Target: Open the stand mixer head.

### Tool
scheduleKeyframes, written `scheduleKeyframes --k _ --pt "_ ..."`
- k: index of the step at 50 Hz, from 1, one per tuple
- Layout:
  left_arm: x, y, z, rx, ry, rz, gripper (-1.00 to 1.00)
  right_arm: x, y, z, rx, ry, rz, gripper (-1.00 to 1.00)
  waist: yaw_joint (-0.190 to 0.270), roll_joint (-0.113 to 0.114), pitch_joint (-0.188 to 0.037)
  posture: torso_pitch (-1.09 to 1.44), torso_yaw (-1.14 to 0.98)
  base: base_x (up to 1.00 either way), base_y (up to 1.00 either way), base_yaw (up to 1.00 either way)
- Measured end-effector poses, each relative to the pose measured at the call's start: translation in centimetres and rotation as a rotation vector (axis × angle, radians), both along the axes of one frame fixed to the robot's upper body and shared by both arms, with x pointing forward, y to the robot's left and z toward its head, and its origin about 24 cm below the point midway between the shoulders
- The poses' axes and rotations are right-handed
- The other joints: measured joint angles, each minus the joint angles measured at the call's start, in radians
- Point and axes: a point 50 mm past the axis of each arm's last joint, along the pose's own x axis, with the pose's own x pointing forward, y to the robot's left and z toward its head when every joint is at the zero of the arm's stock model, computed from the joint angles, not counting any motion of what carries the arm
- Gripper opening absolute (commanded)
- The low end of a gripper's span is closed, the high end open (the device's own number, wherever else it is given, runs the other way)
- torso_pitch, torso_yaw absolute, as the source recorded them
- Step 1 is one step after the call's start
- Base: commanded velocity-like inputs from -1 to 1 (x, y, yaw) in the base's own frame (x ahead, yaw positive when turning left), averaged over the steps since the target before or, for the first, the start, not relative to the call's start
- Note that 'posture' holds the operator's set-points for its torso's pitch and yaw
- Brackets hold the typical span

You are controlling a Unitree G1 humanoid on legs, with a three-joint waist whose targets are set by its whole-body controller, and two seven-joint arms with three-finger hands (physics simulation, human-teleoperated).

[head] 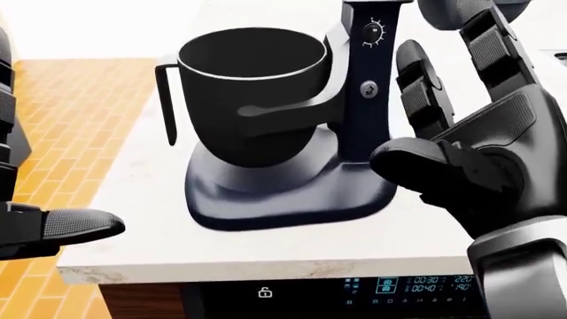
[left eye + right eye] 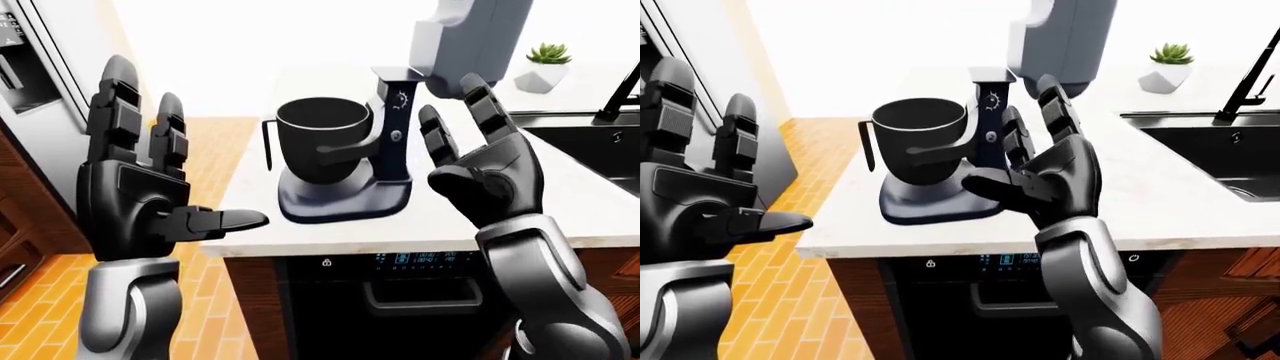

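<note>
Both hands up close, left hand (image 2: 150,195) and right hand (image 2: 485,161), fingers spread wide, holding nothing; stand mixer (image 2: 345,142) sits on the counter (image 2: 560,217) between them. Eye views show its head (image 2: 465,37) tilted up, plus succulent (image 2: 545,66) and sink (image 2: 1220,154); head view crops those out.

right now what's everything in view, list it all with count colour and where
stand mixer: 1, dark navy base and column, grey head tilted up, on the counter, centre of left-eye view
mixer bowl: 1, black, seated on the mixer base
counter: 1, white marble
potted succulent: 1, green in white pot, top right
sink: 1, black, right edge
faucet: 1, black, over the sink
oven: 1, black, under the counter
floor: orange wood
left hand: 1, black, open, left
right hand: 1, black, open, beside the mixer column
</note>
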Motion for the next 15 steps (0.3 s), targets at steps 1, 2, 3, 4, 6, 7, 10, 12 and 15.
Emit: scheduleKeyframes --k 1,2,3,4,6,7,10,12,15 --pt "-0.02 -0.03 -0.02 0.0 0.0 -0.001 1.0 0.02 -0.01 -0.09 0.002 0.004 0.002 1.0 0.0 -0.001 0.0 -0.25 0.0 0.0 0.0 0.0" --pt "-0.02 -0.04 -0.04 0.0 0.001 -0.001 1.0 0.08 -0.03 -0.2 0.003 0.01 0.002 1.0 -0.001 -0.001 0.0 -0.25 0.0 0.0 0.0 0.0" --pt "-0.01 -0.04 -0.04 0.0 0.001 -0.002 1.0 0.16 -0.07 -0.31 0.003 0.017 0.001 1.0 -0.001 -0.002 0.001 -0.25 0.0 0.0 0.0 0.0" --pt "-0.01 -0.01 -0.03 0.0 0.001 -0.001 1.0 0.26 -0.12 -0.38 0.003 0.023 0.0 1.0 -0.002 -0.002 0.002 -0.25 0.0 0.0 0.0 0.0" --pt "0.0 0.02 -0.03 0.0 0.002 0.001 1.0 0.38 -0.26 -0.44 0.003 0.028 -0.006 1.0 -0.002 -0.002 0.004 -0.25 0.0 0.0 0.0 0.0" --pt "0.0 0.03 -0.04 0.0 0.003 0.002 1.0 0.42 -0.32 -0.45 0.004 0.028 -0.009 1.0 -0.002 -0.001 0.004 -0.25 0.0 0.0 0.0 0.0" --pt "0.01 0.04 -0.01 0.0 0.003 0.002 1.0 0.47 -0.38 -0.35 0.005 0.024 -0.012 1.0 -0.002 -0.001 0.005 -0.25 0.0 0.0 0.0 0.0" --pt "0.01 0.04 -0.01 -0.001 0.002 0.002 1.0 0.46 -0.37 -0.29 0.006 0.02 -0.012 1.0 -0.003 -0.001 0.005 -0.25 0.0 0.0 0.0 0.0" --pt "0.0 0.02 0.01 -0.001 0.001 0.001 1.0 0.46 -0.34 -0.27 0.007 0.018 -0.011 1.0 -0.003 -0.001 0.005 -0.25 0.0 0.0 0.0 0.0"
